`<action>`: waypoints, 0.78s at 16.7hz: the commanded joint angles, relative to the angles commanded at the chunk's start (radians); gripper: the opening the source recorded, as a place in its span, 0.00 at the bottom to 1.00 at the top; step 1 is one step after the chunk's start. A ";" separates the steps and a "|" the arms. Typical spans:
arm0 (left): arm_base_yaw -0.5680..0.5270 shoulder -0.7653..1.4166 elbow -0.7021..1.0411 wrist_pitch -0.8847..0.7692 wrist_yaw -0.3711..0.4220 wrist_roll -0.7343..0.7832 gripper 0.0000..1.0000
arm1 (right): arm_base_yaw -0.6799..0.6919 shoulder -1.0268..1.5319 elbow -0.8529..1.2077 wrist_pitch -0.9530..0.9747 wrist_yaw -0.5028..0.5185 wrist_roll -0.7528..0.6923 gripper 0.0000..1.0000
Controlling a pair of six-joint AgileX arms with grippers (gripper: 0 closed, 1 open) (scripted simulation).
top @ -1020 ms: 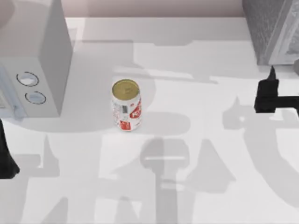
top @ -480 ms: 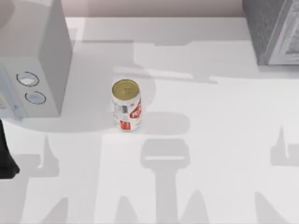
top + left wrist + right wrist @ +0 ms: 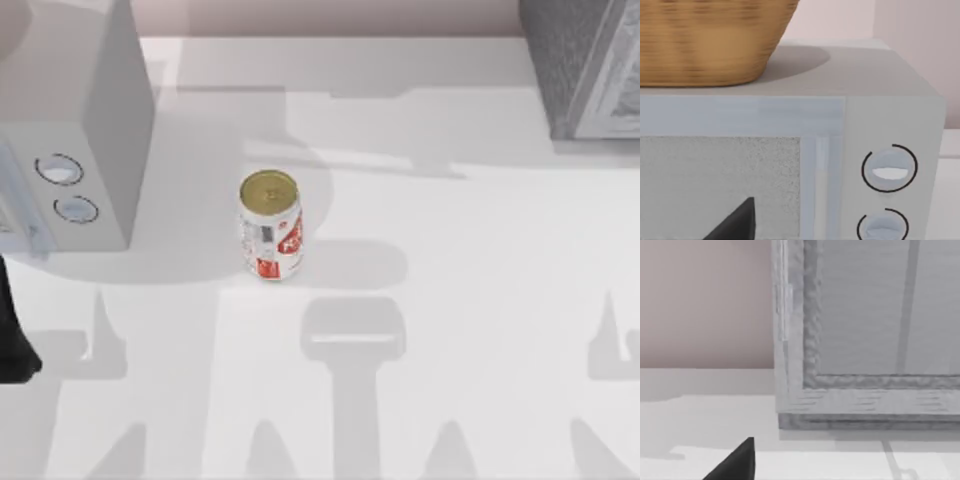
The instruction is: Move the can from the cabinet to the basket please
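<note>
White counter (image 3: 470, 260): can (image 3: 270, 238) stands upright, axis vertical, left of centre, just beside the microwave (image 3: 90, 130). Your left arm (image 3: 12, 340) sits nearer, so use it. Can't tell either tool's state.

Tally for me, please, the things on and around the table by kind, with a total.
Can: 1
Microwave: 1
Basket: 1, on top of the microwave
Cabinet: 1
Total: 4
</note>
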 joint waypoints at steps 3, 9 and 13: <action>0.000 0.000 0.000 0.000 0.000 0.000 1.00 | 0.003 0.003 0.003 0.002 0.002 0.000 1.00; 0.000 0.000 0.000 0.000 0.000 0.000 1.00 | -0.134 0.166 0.052 0.153 -0.136 0.005 1.00; 0.000 0.000 0.000 0.000 0.000 0.000 1.00 | -0.348 0.484 0.132 0.415 -0.350 0.012 1.00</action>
